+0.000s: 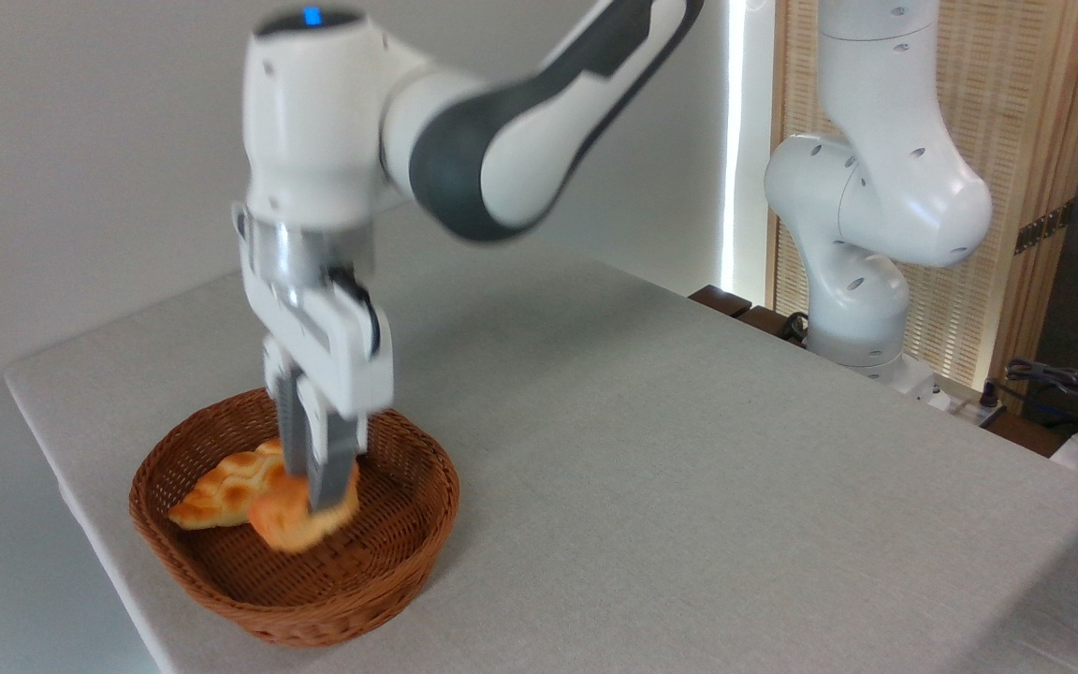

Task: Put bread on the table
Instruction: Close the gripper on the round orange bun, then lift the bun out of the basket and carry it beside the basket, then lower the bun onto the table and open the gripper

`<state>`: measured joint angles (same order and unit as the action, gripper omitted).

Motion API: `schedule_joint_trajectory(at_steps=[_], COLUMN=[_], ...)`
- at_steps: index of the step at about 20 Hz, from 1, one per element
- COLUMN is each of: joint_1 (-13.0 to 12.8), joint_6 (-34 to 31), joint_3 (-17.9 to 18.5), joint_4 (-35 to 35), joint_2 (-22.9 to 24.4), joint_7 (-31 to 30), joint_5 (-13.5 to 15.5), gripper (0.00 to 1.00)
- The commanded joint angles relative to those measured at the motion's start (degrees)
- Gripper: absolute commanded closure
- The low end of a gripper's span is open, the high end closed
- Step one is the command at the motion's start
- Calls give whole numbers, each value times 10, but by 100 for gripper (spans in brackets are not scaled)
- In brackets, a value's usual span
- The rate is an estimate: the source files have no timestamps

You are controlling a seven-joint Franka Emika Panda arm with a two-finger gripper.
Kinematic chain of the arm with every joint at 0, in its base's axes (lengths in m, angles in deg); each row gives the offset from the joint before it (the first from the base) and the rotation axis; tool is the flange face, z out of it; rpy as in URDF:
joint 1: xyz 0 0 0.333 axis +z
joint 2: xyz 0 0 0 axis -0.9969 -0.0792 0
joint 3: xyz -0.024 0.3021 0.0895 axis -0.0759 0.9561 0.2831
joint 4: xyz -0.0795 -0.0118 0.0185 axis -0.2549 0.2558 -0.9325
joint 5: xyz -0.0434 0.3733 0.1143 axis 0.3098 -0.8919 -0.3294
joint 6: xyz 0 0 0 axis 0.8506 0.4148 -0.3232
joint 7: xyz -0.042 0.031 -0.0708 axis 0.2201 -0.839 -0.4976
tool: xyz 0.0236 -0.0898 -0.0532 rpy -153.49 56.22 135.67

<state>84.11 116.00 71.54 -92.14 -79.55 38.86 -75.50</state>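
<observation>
A: What was in the basket (pixel 221 580)?

B: Two pieces of bread. A long pale braided loaf (pixel 221 491) lay on the left side, and the small round orange bun (pixel 291 524) sat just to the right of it, touching it. The basket was brown and woven, and it stood near the left front corner of the table (pixel 689 487).

A: Where was the bun compared with the jaws?

B: The jaws (pixel 314 501) reached straight down into the basket, and their tips were right at the top of the bun. The two fingers (pixel 328 468) stood close together with the bun between and below them. They looked like they were pinching the bun, which was still inside the basket and not out on the table.

A: Could you see it all clearly?

B: No. The arm (pixel 492 140) and the jaws were blurry. The fingers covered the top of the bun and the right end of the loaf, so I could not see just where the tips pressed. I also could not tell if the bun was lifted off the basket floor or still resting on it. The top of the arm was cut off by the edge of the picture.
</observation>
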Motion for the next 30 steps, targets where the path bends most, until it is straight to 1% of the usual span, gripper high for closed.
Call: schedule_joint_trajectory(at_steps=[1, 2, 4, 5, 6, 8, 11, 12, 13, 15, 16, 17, 18, 19, 20, 21, 22, 24, 30], joint_1=[3, 4, 4, 2, 0, 1, 4, 11, 22, 28, 28, 27, 26, 25, 22, 21, 20, 20, 20], joint_6=[-87, -101, -161, -192, -217, -228, -248, -250, -251, -256, -257, -252, -246, -235, -223, -218, -217, -215, -215], joint_3=[6, 7, 8, 8, 8, 8, 8, 8, 8, 11, 13, 13, 13, 13, 13, 13, 13, 13, 13], joint_4=[75, 75, 72, 64, 46, -7, -69, -86, -100, -107, -111, -120, -129, -136, -140, -147, -153, -156, -151], joint_2=[10, 17, 33, 43, 55, 98, 136, 150, 159, 163, 159, 156, 154, 152, 149, 149, 148, 148, 150], joint_7=[-1, -1, 6, 12, 21, 61, 126, 154, 178, 199, 199, 198, 198, 199, 198, 198, 198, 198, 198], joint_5=[38, 37, 30, 28, 19, -8, -45, -53, -54, -54, -54, -54, -54, -53, -53, -53, -53, -53, -51], gripper=[80, 80, 80, 79, 78, 75, 74, 74, 74, 73, 70, 64, 48, 27, 25, 18, 7, 0, 0])
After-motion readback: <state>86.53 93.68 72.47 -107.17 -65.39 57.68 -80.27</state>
